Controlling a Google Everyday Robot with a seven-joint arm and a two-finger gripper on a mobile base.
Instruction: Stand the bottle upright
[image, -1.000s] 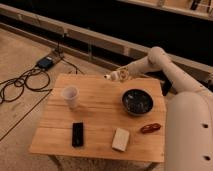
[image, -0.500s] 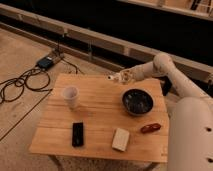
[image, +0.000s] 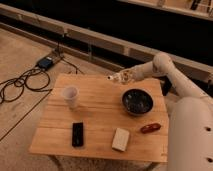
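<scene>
My gripper (image: 120, 78) hovers above the far edge of the wooden table (image: 100, 119), left of the arm's elbow and behind the dark bowl. It is shut on the bottle (image: 113, 77), a small pale beige thing. The bottle lies roughly level in the grip, with its whitish cap pointing left. It is held a little above the tabletop and does not rest on it.
On the table stand a white cup (image: 70, 96) at the left and a dark bowl (image: 137, 101) at the right. Near the front lie a black flat device (image: 77, 133), a cream block (image: 120, 138) and a reddish-brown object (image: 150, 128). Cables (image: 22, 85) and a blue box (image: 46, 62) lie on the floor to the left.
The arm's elbow has swung right and lower. The gripper with the bottle has stayed over the table's far edge, shifting only slightly.
</scene>
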